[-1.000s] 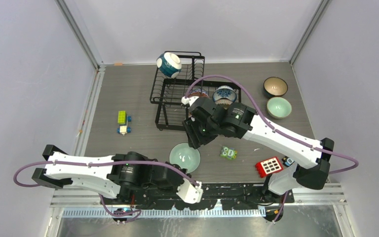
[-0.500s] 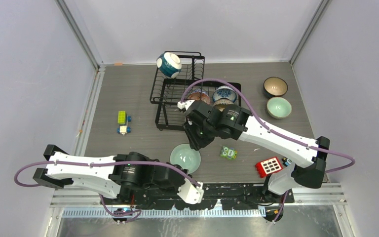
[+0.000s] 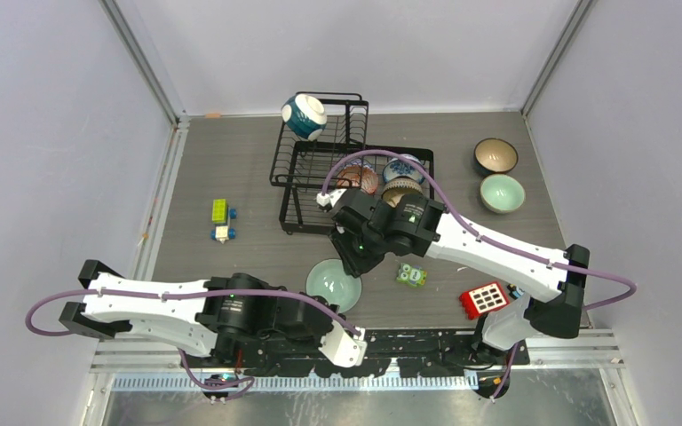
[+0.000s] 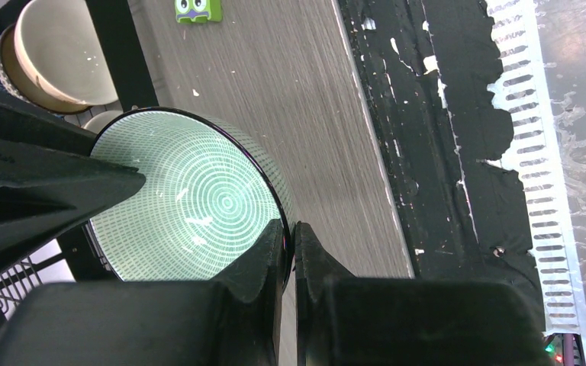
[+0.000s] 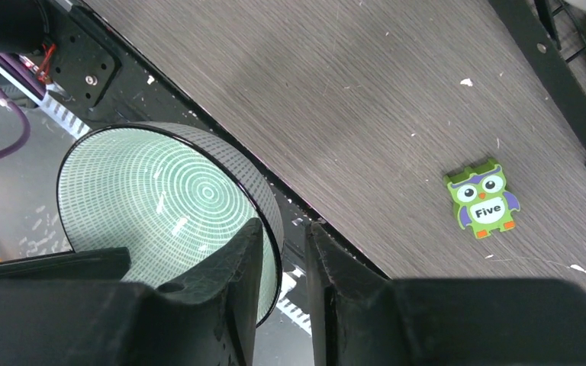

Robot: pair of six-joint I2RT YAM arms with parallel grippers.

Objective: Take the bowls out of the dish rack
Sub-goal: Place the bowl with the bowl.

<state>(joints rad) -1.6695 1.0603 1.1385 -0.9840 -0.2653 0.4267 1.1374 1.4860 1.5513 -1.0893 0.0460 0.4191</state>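
A mint green bowl point(image 3: 333, 284) with a ring pattern hangs over the table's near edge. My left gripper point(image 4: 290, 229) is shut on its near rim point(image 4: 198, 198). My right gripper point(image 5: 284, 229) stands astride the far rim point(image 5: 152, 198), jaws slightly apart, with a gap on the outer side. The black wire dish rack point(image 3: 282, 200) holds a blue-patterned bowl point(image 3: 305, 115) on its upper basket. A reddish bowl point(image 3: 360, 176), another blue-patterned one point(image 3: 401, 166) and a cream one point(image 3: 401, 189) stand in the lower tray.
A dark brown bowl point(image 3: 495, 155) and a mint bowl point(image 3: 503, 192) stand at the right. A green owl block point(image 3: 411, 274) and a red block point(image 3: 485, 299) lie near the front. Small toy blocks point(image 3: 220, 210) lie left of the rack.
My right arm has moved slightly down and nearer to the mint bowl, uncovering the bowls in the lower tray. The bowl still sits at my left gripper. The left arm has barely moved.
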